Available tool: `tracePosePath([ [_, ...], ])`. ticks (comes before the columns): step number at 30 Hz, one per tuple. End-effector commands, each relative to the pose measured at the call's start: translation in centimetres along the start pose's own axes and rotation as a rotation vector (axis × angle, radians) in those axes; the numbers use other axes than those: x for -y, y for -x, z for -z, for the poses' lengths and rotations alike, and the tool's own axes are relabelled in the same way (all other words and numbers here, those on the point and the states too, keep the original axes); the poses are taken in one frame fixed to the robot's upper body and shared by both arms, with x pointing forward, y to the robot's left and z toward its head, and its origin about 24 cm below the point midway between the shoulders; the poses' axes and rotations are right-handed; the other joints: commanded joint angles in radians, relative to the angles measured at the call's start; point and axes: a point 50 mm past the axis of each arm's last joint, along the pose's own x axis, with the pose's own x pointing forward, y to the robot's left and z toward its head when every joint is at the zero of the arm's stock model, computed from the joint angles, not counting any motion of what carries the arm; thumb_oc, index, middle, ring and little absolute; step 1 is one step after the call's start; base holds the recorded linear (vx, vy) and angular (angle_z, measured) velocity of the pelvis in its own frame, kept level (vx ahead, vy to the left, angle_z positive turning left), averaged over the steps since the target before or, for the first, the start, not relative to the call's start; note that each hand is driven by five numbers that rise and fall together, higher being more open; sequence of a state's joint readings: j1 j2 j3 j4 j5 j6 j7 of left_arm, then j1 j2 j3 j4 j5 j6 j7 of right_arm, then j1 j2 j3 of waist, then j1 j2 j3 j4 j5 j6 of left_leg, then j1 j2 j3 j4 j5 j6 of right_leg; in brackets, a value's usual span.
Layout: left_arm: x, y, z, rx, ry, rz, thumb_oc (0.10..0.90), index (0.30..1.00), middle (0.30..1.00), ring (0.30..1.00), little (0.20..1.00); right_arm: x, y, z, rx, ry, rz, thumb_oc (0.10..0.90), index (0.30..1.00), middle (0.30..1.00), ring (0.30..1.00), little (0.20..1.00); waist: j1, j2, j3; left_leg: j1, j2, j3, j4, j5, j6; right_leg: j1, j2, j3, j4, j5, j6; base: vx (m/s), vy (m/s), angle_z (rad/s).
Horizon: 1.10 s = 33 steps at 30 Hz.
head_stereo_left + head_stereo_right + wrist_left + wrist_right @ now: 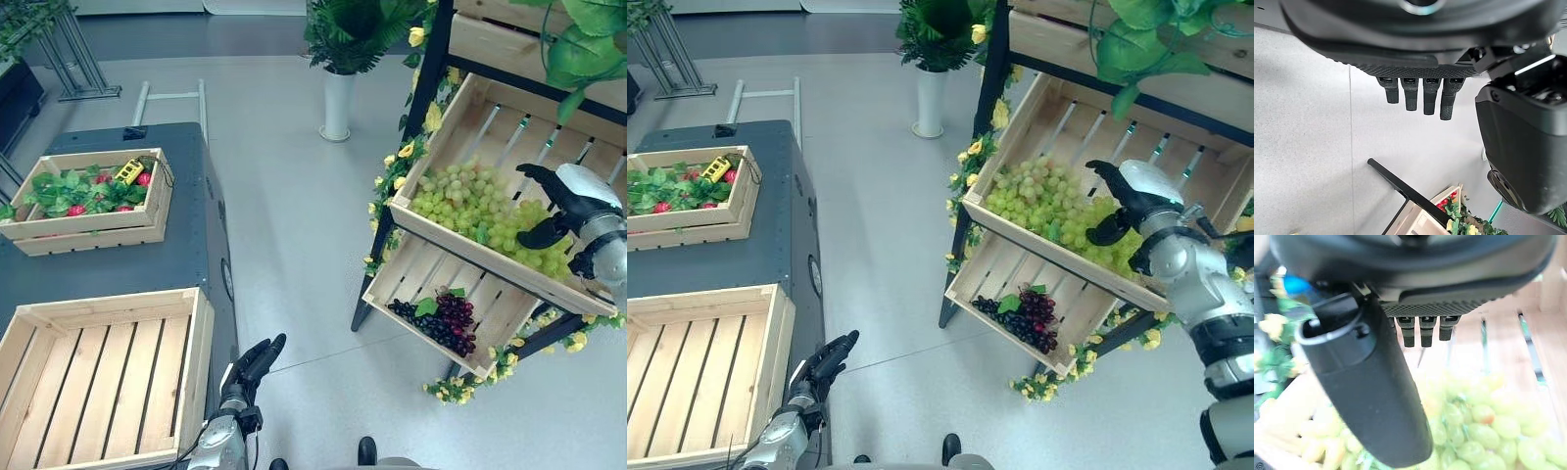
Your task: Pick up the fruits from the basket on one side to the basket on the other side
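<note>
Green grapes point(480, 213) fill the upper slanted wooden crate point(470, 108) of the rack on the right. My right hand point(563, 206) hovers just above their right part, open, with fingers straight and thumb spread, holding nothing; the right wrist view shows the grapes point(1484, 431) past its fingers point(1421, 332). Dark purple grapes point(446, 318) lie in the lower crate point(411, 269). An empty wooden crate point(98, 377) sits at the near left on the dark table point(147, 259). My left hand point(257, 362) hangs open beside that crate, a little above table height.
A second crate point(88, 201) with leaves and red fruit stands farther back on the table. Yellow flowers and leaves point(392, 171) trim the rack. A white vase with a plant point(338, 98) stands on the grey floor behind. A metal stand point(73, 54) is at the far left.
</note>
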<state>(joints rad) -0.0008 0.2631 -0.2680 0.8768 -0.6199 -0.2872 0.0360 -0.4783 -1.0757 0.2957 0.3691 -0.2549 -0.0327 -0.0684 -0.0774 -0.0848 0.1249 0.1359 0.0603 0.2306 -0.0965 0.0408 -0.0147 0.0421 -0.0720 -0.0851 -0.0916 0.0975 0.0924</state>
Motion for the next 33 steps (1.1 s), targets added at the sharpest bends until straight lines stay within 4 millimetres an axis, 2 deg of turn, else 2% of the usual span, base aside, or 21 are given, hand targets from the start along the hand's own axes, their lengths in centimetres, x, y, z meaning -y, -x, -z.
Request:
tracePosePath([
  [1,2.0,-1.3,-3.9,0.172,-0.018,0.066,0.800,0.900,0.900,0.900,0.900,5.5,-0.4,-1.6,0.079,0.059,0.300,0.800,0.900,0.900,0.900,0.900,-0.001,-0.004,-0.063,0.041,-0.033,0.001,0.009,-0.166,0.025,0.058,0.012,0.017,0.004,-0.101,0.014,0.00,0.000,0.00],
  [2,2.0,-1.3,-3.9,0.172,-0.019,0.066,0.800,0.900,0.900,0.900,0.900,5.5,-0.4,-1.5,0.078,0.059,0.300,0.800,0.900,0.900,0.900,0.900,0.000,-0.004,-0.063,0.041,-0.033,0.001,0.009,-0.166,0.025,0.058,0.012,0.017,0.004,-0.101,0.014,-0.01,-0.001,-0.05],
  [13,2.5,-1.4,-3.6,0.164,0.005,0.046,0.800,0.900,0.900,0.900,0.900,4.9,2.3,-6.2,0.353,0.106,0.447,0.800,0.900,0.900,0.900,0.900,-0.033,0.022,-0.068,0.047,-0.033,0.016,0.009,-0.175,0.028,0.056,0.015,0.032,0.004,-0.104,0.017,0.00,-0.003,-0.05],
  [15,2.5,-1.3,-3.3,0.156,0.003,0.036,0.800,0.900,0.900,0.900,0.900,4.5,3.3,-7.9,0.459,0.155,0.502,0.800,0.900,0.900,0.900,0.900,-0.037,0.029,-0.069,0.048,-0.034,0.016,0.009,-0.177,0.029,0.055,0.015,0.033,0.004,-0.105,0.018,0.00,0.000,0.00],
  [19,2.5,-1.2,-2.8,0.138,0.012,0.026,0.800,0.900,0.900,0.900,0.900,4.3,4.7,-9.7,0.583,0.183,0.591,0.800,0.900,0.900,0.900,0.900,-0.036,0.033,-0.070,0.049,-0.034,0.017,0.009,-0.177,0.031,0.056,0.014,0.031,0.005,-0.106,0.021,0.00,-0.010,0.00],
  [22,2.8,-1.1,-2.0,0.104,0.008,0.012,0.800,0.900,0.900,0.900,0.900,2.7,6.1,-11.7,0.752,0.148,0.668,0.800,0.900,0.900,0.900,0.900,-0.027,0.038,-0.073,0.050,-0.035,0.012,0.009,-0.179,0.033,0.057,0.013,0.027,0.005,-0.109,0.023,0.00,-0.040,0.00],
  [23,2.8,-1.1,-2.0,0.104,0.008,0.012,0.800,0.900,0.900,0.900,0.900,2.7,6.1,-11.7,0.752,0.148,0.668,0.800,0.900,0.900,0.900,0.900,-0.027,0.038,-0.073,0.050,-0.035,0.012,0.009,-0.179,0.033,0.057,0.013,0.027,0.005,-0.109,0.023,0.00,-0.049,0.00],
  [25,2.9,-0.9,-1.3,0.082,-0.008,0.012,0.800,0.900,0.900,0.900,0.900,1.4,6.5,-12.5,0.817,0.119,0.696,0.800,0.900,0.900,0.900,0.900,-0.018,0.039,-0.073,0.051,-0.036,0.008,0.010,-0.181,0.034,0.060,0.012,0.021,0.004,-0.111,0.024,0.00,-0.046,0.01],
  [29,3.1,-0.6,0.3,0.022,-0.061,0.011,0.800,0.900,0.900,0.900,0.900,-2.5,7.3,-14.6,0.981,0.020,0.703,0.800,0.900,0.900,0.900,0.900,0.004,0.043,-0.072,0.052,-0.037,-0.007,0.013,-0.183,0.036,0.069,0.010,0.002,0.004,-0.119,0.025,0.01,-0.061,0.02],
  [32,3.1,-0.4,1.1,-0.003,-0.106,0.016,0.800,0.900,0.900,0.900,0.900,-5.1,8.1,-15.6,1.065,-0.072,0.622,0.800,0.900,0.900,0.900,0.900,0.015,0.043,-0.075,0.046,-0.038,-0.015,0.016,-0.182,0.037,0.066,0.007,-0.007,0.008,-0.122,0.024,0.00,-0.049,0.03],
  [33,3.1,-0.3,1.5,-0.017,-0.134,0.018,0.800,0.900,0.900,0.900,0.900,-7.0,8.6,-15.9,1.095,-0.103,0.538,0.800,0.900,0.900,0.900,0.900,0.020,0.044,-0.072,0.046,-0.038,-0.020,0.018,-0.183,0.038,0.068,0.006,-0.014,0.011,-0.125,0.024,-0.01,-0.040,0.04],
])
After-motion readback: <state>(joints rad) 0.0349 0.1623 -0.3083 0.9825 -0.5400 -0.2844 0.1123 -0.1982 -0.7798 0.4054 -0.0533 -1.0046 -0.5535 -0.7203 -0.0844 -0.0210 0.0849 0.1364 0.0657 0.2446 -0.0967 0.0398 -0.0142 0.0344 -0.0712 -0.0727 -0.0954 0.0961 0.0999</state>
